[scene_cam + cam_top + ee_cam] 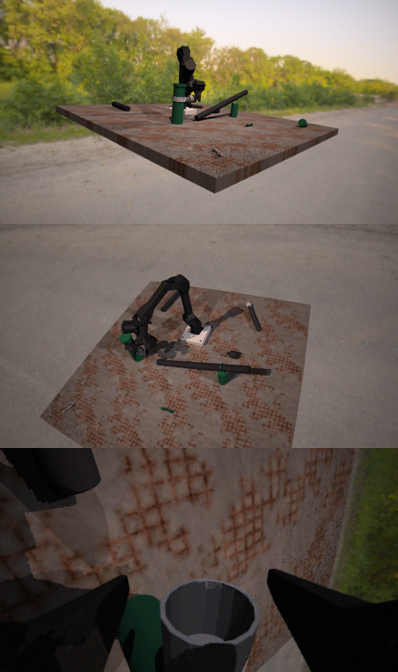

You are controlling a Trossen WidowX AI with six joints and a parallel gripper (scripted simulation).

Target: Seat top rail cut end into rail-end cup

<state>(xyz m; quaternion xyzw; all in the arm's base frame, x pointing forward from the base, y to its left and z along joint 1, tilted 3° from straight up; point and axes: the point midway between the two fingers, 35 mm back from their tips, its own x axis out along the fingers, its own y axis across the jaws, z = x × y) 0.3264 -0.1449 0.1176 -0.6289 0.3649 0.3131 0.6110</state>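
Observation:
The grey rail-end cup (142,351) (192,98) (207,615) sticks out sideways from the brace band (178,99), high on the big green post (125,338) (178,112) (142,623). Its mouth is empty. My gripper (140,353) (197,100) (199,579) is open, its fingers on either side of the cup; contact cannot be told. The black rail (193,365) (221,106) (77,470) slopes through the wire loop of the cap on the small green post (222,378) (234,110). Its near end is low, at the table top, apart from the cup.
The white base plate (196,340) lies behind the rail. A black bar (170,302) (121,106) and a white-tipped bar (254,318) lie farther back. A dark fitting (234,354), a small green part (167,410) (249,125), a bolt (68,408) (217,152) and a green cap (302,122) also lie there.

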